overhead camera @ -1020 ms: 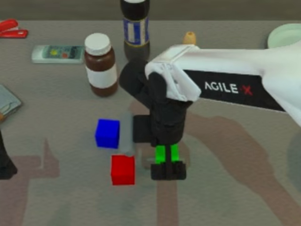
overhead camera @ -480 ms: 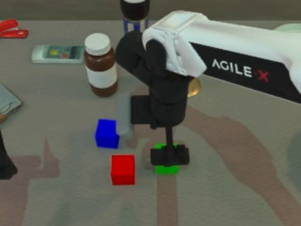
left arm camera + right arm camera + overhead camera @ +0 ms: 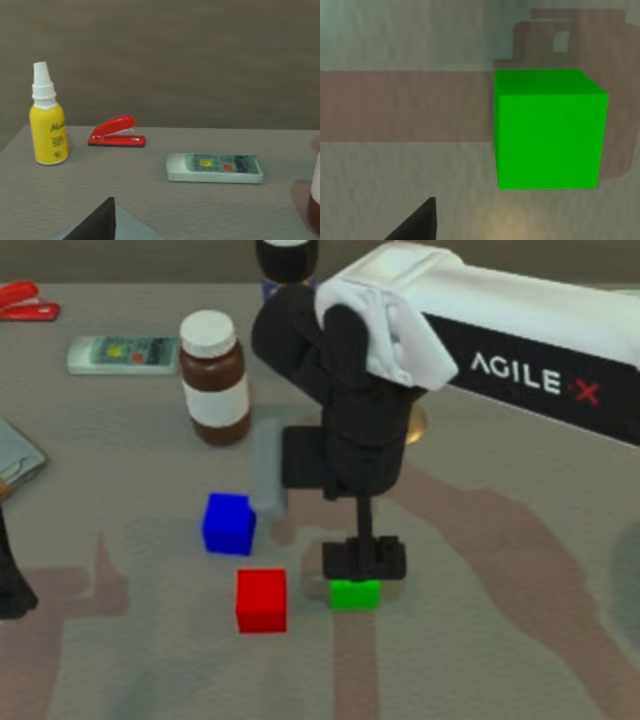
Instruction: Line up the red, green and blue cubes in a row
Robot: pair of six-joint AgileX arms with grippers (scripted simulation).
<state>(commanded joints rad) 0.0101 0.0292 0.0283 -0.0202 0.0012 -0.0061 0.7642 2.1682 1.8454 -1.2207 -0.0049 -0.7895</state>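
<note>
The green cube (image 3: 355, 594) sits on the table (image 3: 480, 640) directly under the right gripper (image 3: 365, 560), whose fingers are spread and off it. The red cube (image 3: 262, 600) lies left of the gripper, the blue cube (image 3: 228, 523) beyond. A capped brown jar (image 3: 214, 377) stands farther back. The left arm (image 3: 10, 580) is parked at the left edge.

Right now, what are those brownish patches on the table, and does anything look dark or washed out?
Top view: the brown bands on the table are part of its printed pattern; evenly lit, no glare. Right wrist view: part of the table's brown pattern lies behind the green cube, whose faces are flat bright green. Left wrist view: the backdrop is dim, the stapler and remote clear.
</note>
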